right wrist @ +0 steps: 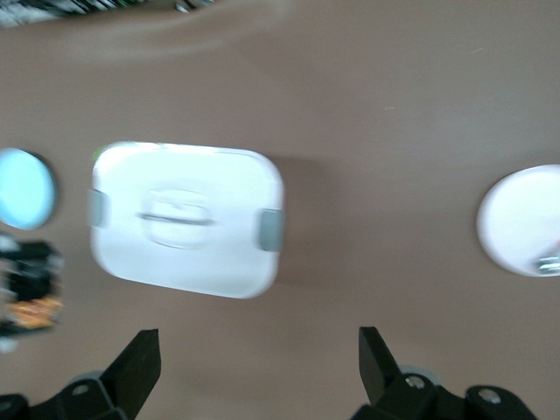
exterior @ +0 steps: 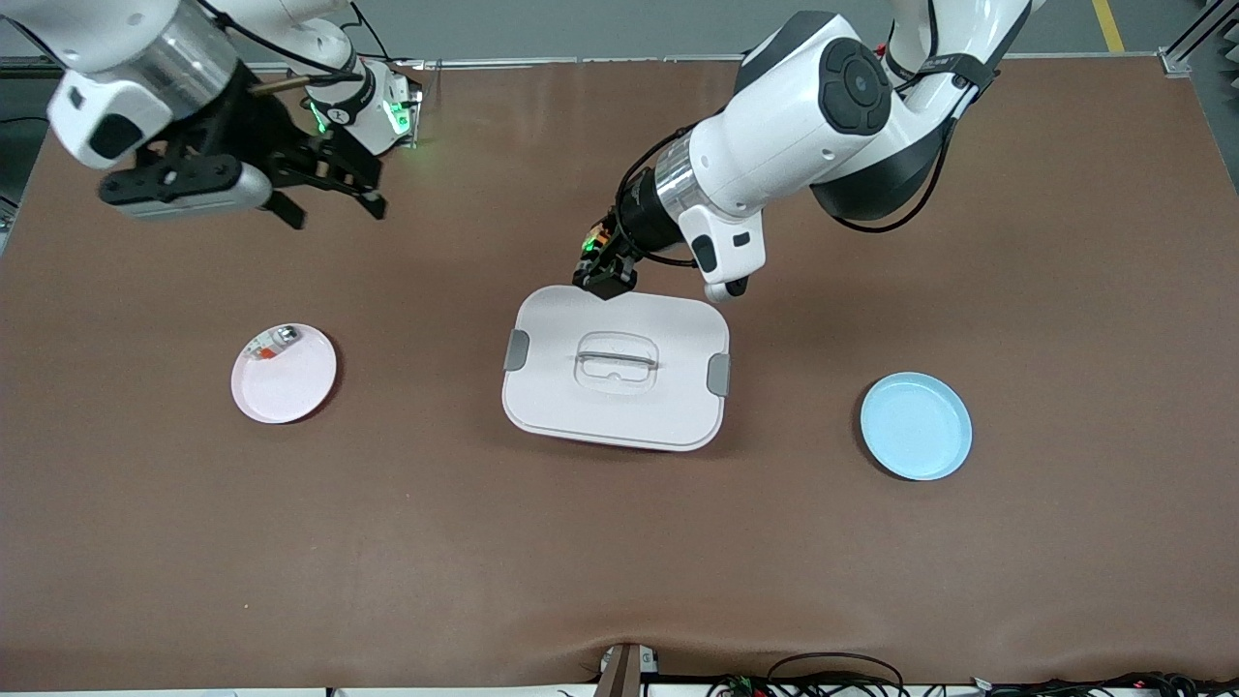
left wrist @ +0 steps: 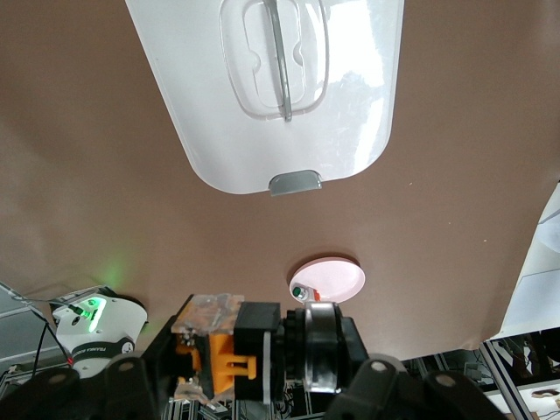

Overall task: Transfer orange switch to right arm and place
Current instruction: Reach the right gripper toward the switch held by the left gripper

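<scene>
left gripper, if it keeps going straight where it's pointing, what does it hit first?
Probably the white lidded box. The left gripper, shut on the orange switch, points down over the box's edge nearest the robots. Depth is unclear, so it may just clear that edge and meet bare table.

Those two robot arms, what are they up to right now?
The left gripper is shut on the orange switch, holding it in the air over the edge of the white lidded box at mid-table. The right gripper hangs open over the table toward the right arm's end, ready to take it. A pink plate with a small silvery part sits toward that end, a blue plate toward the left arm's end. No handover yet.
</scene>
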Controlling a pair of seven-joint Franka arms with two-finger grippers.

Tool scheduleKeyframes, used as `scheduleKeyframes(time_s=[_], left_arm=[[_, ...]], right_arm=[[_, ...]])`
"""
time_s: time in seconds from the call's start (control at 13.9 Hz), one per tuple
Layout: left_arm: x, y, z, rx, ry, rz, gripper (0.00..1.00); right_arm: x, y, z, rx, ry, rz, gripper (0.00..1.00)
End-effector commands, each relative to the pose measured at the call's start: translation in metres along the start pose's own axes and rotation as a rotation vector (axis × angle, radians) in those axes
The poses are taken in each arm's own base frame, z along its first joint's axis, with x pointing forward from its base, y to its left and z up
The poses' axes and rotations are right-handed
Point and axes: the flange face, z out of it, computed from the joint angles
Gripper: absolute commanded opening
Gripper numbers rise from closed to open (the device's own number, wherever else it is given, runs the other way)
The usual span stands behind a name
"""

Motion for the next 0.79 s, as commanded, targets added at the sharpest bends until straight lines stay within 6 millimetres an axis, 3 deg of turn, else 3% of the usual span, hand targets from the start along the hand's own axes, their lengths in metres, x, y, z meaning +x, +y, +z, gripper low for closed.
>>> scheduleKeyframes(time_s=[0.0, 0.22, 0.43, 0.72], left_arm=[[-0.006, 0.003, -0.002, -0.01, -0.011, -0.015, 0.0], [-0.004, 0.004, 0.001, -0.005, -0.011, -0.019, 0.0], [-0.011, 0.0, 0.007, 0.004, -0.011, -0.008, 0.0], [-0.011, 0.0, 0.007, 0.004, -0.011, -0.009, 0.0]], right_arm=[[0.01, -0.017, 0.03, 0.105, -0.016, 0.085, 1.0], [0.013, -0.028, 0.071, 0.251, -0.024, 0.167, 1.0], [0.004, -0.056, 0.112, 0.293, -0.016, 0.206, 1.0], [-0.013, -0.084, 0.134, 0.304, -0.038, 0.183, 1.0]])
